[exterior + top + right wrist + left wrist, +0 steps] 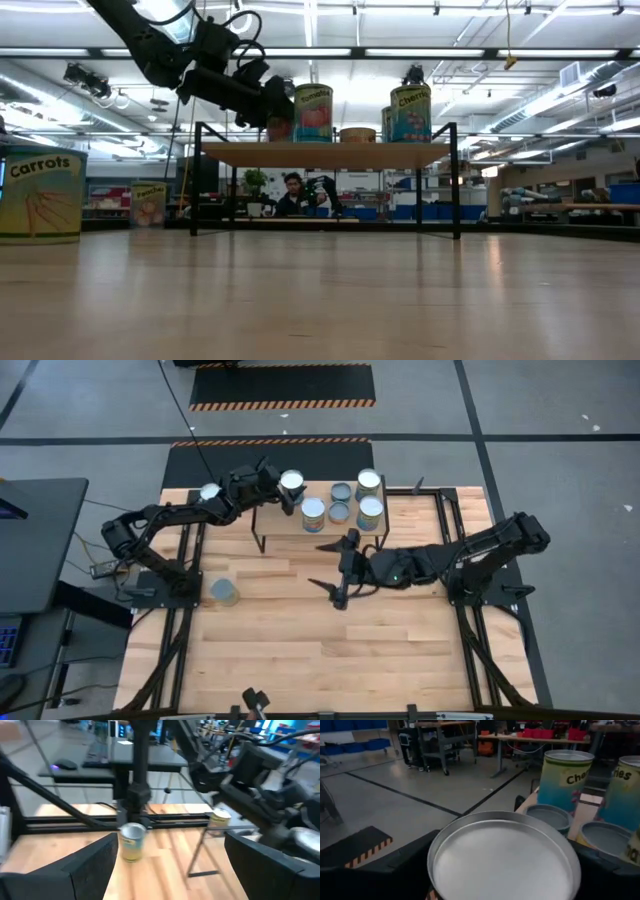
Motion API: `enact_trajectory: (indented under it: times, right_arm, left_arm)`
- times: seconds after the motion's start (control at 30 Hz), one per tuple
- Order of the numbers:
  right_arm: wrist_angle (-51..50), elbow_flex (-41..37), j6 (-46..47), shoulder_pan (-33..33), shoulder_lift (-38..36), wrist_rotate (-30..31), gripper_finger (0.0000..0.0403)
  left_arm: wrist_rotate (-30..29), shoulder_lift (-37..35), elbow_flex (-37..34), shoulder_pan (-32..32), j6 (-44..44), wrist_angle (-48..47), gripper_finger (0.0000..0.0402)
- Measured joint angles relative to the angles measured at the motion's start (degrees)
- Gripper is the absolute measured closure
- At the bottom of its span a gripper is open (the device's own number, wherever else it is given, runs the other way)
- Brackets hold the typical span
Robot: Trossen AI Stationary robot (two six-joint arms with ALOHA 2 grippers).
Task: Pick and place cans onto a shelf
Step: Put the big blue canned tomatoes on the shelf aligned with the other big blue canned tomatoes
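Note:
The shelf (283,522) (320,153) stands at the table's far middle with several cans on it: two tall ones at its right end (369,483) (371,511), two low ones (340,491) (340,512) and another tall one (313,512). One more can (293,482) (502,860) stands upright on the shelf's far left corner. My left gripper (288,485) (502,875) is open around it. My right gripper (322,565) (175,870) hangs open above the table in front of the shelf, with nothing between its fingers. My left gripper reaches in level from the table's far left. One finger (395,870) and the other (610,870) stand close against opposite sides of the can's top rim (435,855). Whether they touch it I cannot tell. The can stands upright on the shelf board.
Two cans stand on the tabletop: a carrots can (223,592) (40,195) (131,841) near the left arm's base, and one (210,492) (219,817) at the far left edge behind the left arm. Bare planks lie in front of the shelf. A person (293,190) sits beyond the table.

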Motion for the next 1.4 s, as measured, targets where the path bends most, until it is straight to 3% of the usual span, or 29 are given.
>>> enact_trajectory:
  times: [0.27, 0.47, 0.63, 0.83, 1.03, 1.2, 1.4]
  right_arm:
    - [-5.21, 2.87, -2.31, -10.51, -0.66, -13.62, 0.0028]
    - [-3.53, 3.04, -2.41, -18.30, -0.66, -23.20, 0.0028]
    - [2.66, 3.37, -0.90, -24.60, 1.03, -25.78, 0.0032]
    - [3.14, 10.14, -1.39, -30.39, 7.16, -29.09, 0.0054]
    - [-4.99, 20.24, -1.79, -33.87, 15.17, -32.40, 0.0058]
    - [-8.59, 23.84, -0.83, -35.66, 19.24, -32.39, 0.0061]
    - [-7.68, 24.01, 5.98, -37.51, 20.59, -33.19, 0.0117]
  left_arm:
    - [0.10, -1.29, 0.05, -0.88, -0.40, -3.63, 0.0048]
    - [1.41, -1.76, 0.20, -0.84, -1.77, -3.79, 0.0048]
    - [1.56, -4.16, 0.22, -0.23, 0.01, -7.03, 0.0047]
    - [5.80, -6.14, 0.28, -0.54, 0.95, -11.82, 0.0047]
    - [6.19, -6.55, 0.28, -1.49, 3.58, -11.88, 0.0047]
    - [7.04, -8.06, 0.28, -0.66, 4.36, -13.10, 0.0047]
    - [8.18, -9.53, 0.28, -0.32, 4.08, -15.50, 0.0047]
